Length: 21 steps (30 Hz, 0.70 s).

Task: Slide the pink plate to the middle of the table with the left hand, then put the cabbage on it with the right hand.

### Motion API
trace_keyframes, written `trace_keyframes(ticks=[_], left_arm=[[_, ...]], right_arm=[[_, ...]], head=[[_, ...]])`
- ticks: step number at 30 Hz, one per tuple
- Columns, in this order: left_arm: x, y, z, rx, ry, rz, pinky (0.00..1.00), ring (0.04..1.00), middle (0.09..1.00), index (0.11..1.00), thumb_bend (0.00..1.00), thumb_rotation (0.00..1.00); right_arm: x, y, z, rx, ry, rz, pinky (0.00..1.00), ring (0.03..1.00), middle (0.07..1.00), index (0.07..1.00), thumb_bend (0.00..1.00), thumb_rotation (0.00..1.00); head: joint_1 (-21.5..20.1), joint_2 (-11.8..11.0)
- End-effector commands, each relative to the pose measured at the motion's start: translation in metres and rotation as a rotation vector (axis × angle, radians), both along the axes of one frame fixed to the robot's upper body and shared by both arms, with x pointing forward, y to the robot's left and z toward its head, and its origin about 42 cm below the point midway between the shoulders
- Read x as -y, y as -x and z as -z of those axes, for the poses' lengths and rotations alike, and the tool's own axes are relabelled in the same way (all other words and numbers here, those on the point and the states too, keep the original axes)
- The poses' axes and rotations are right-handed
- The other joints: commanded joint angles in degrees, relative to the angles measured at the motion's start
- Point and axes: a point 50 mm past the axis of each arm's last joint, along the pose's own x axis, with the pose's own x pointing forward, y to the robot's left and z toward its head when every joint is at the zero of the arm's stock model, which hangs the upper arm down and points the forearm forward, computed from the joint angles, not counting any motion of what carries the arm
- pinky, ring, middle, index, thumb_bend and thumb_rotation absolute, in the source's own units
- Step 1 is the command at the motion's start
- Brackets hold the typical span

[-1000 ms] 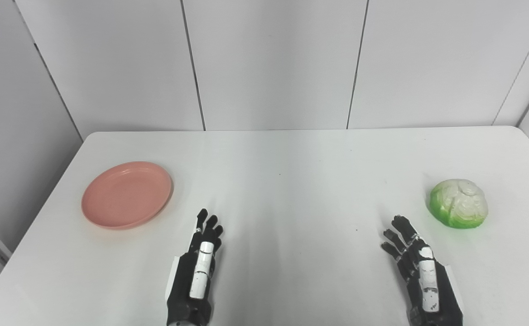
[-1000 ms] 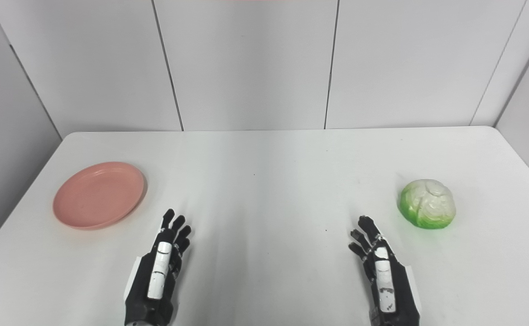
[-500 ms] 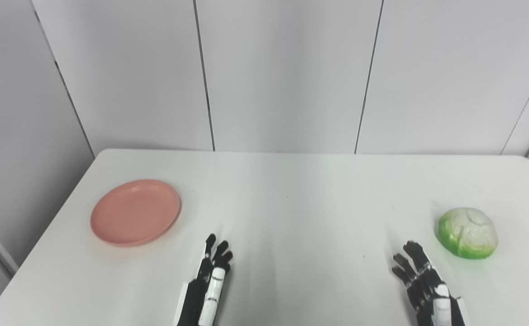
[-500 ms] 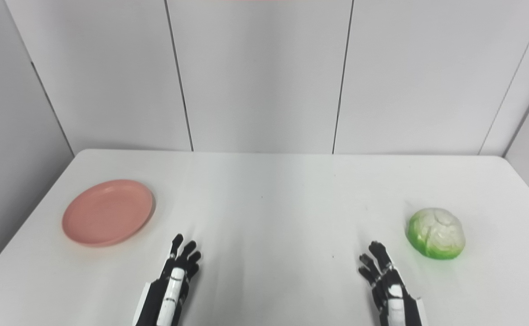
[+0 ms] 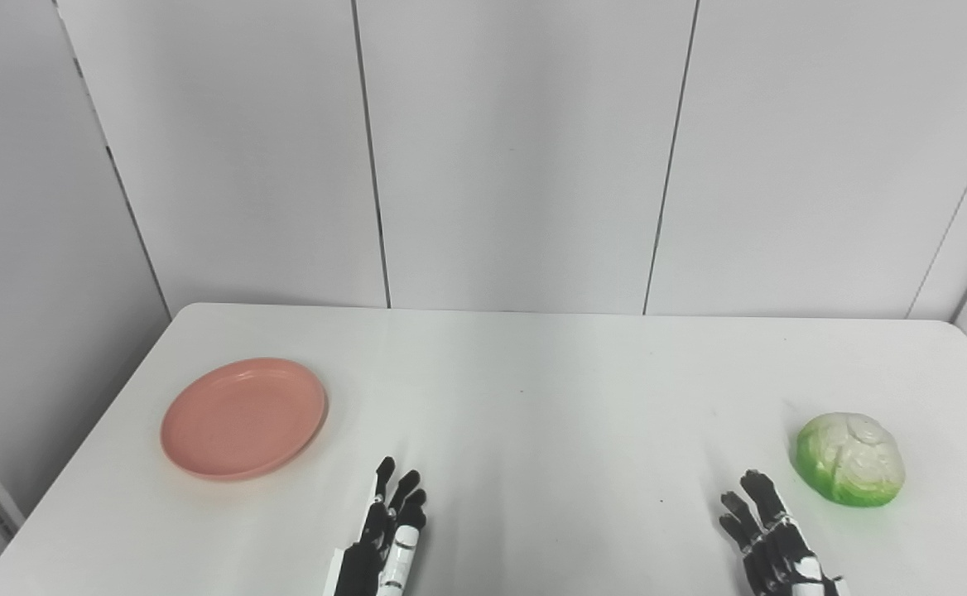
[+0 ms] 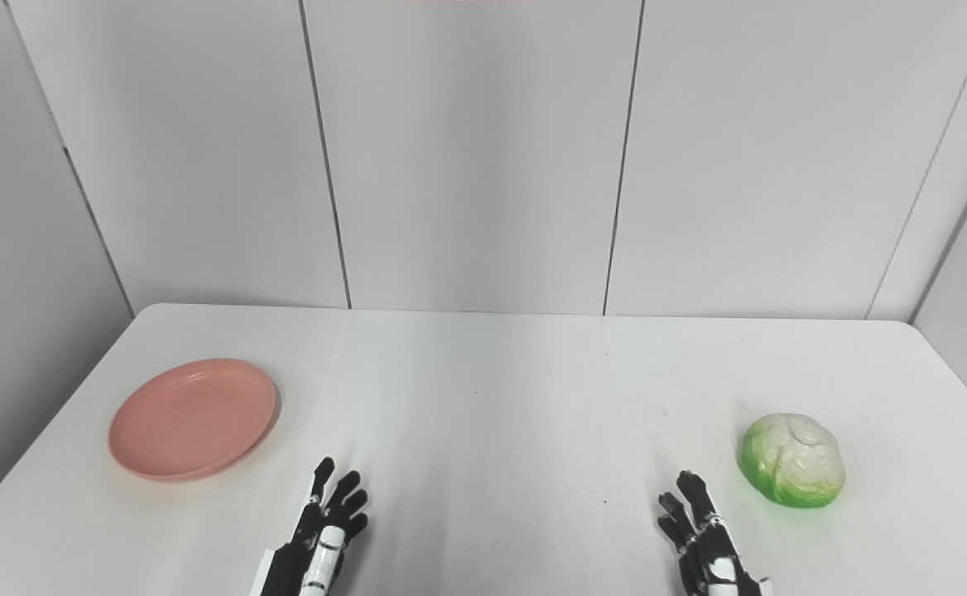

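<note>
Pink plate (image 5: 242, 418) far left, cabbage (image 6: 792, 460) right, hands seemingly empty

Bare white counter (image 5: 533, 414) right of the pink plate (image 5: 243, 418), open all the way across to the cabbage (image 5: 849, 459) at the far right. Nothing standing between the plate and the left hand (image 5: 384, 546), low at the near edge just right of the plate, empty, fingers (image 5: 384, 480) spread and pointing away. Same for the right hand (image 5: 769, 550), empty too, well right of the plate and just near-left of the cabbage. Beyond the plate, only free counter up to the panelled wall (image 5: 517, 165).
</note>
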Motion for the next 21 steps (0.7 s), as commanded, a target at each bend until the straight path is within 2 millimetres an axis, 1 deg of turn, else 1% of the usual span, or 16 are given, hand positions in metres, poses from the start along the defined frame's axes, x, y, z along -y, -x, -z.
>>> trace_keyframes(ticks=[1,2,5,7,9,12,13,14,15,17,18,21], left_arm=[[-0.015,0.017,0.008,0.03,-0.098,-0.017,0.76,0.814,0.84,0.924,0.55,0.76],[-0.015,0.012,0.003,0.06,-0.11,-0.014,0.75,0.812,0.839,0.922,0.55,0.76],[-0.017,-0.011,-0.022,0.15,-0.091,-0.024,0.71,0.797,0.832,0.913,0.58,0.77],[-0.02,-0.03,-0.045,0.227,-0.081,-0.035,0.67,0.754,0.8,0.871,0.64,0.76],[-0.025,-0.046,-0.064,0.297,-0.085,-0.042,0.66,0.741,0.788,0.858,0.7,0.79],[-0.032,-0.065,-0.092,0.389,-0.12,-0.029,0.66,0.754,0.797,0.881,0.74,0.83],[-0.036,-0.07,-0.1,0.411,-0.134,-0.024,0.69,0.776,0.814,0.9,0.76,0.84],[-0.038,-0.073,-0.104,0.422,-0.142,-0.02,0.71,0.786,0.821,0.907,0.77,0.85],[-0.042,-0.081,-0.113,0.445,-0.151,-0.023,0.72,0.792,0.826,0.912,0.78,0.85],[-0.05,-0.094,-0.128,0.481,-0.176,-0.035,0.73,0.8,0.833,0.902,0.78,0.85],[-0.054,-0.1,-0.136,0.498,-0.197,-0.045,0.73,0.802,0.832,0.883,0.78,0.88],[-0.062,-0.116,-0.152,0.533,-0.241,-0.069,0.7,0.792,0.825,0.855,0.78,0.9]], right_arm=[[0.005,0.024,0.03,-0.143,-0.004,0.042,0.93,0.905,0.957,0.899,0.74,1.0],[0.004,0.024,0.031,-0.143,-0.004,0.039,0.93,0.905,0.956,0.898,0.75,1.0],[0.0,0.024,0.031,-0.142,-0.005,0.033,0.92,0.896,0.951,0.897,0.74,1.0],[-0.001,0.023,0.031,-0.141,-0.006,0.03,0.92,0.896,0.951,0.9,0.73,1.0],[-0.002,0.023,0.032,-0.141,-0.008,0.033,0.92,0.892,0.949,0.898,0.72,1.0],[-0.004,0.023,0.031,-0.14,-0.013,0.032,0.91,0.891,0.95,0.9,0.72,1.0],[-0.006,0.023,0.031,-0.14,-0.013,0.03,0.91,0.894,0.951,0.901,0.72,1.0],[-0.006,0.024,0.031,-0.14,-0.013,0.029,0.91,0.895,0.951,0.9,0.72,1.0],[-0.008,0.024,0.031,-0.142,-0.014,0.028,0.91,0.896,0.951,0.9,0.72,1.0],[-0.009,0.024,0.03,-0.143,-0.016,0.025,0.91,0.899,0.953,0.9,0.76,1.0],[-0.01,0.024,0.03,-0.143,-0.018,0.023,0.91,0.896,0.949,0.894,0.77,1.0],[-0.01,0.024,0.029,-0.144,-0.018,0.015,0.91,0.897,0.952,0.897,0.78,1.0]], head=[[0.0,0.0],[-0.1,-0.1],[-0.2,-0.2],[0.0,-0.2],[0.2,-0.2],[0.2,-0.1],[-0.1,0.0],[-0.1,0.0],[-0.3,0.1],[-0.3,0.2],[-0.3,0.3],[-0.3,0.3]])
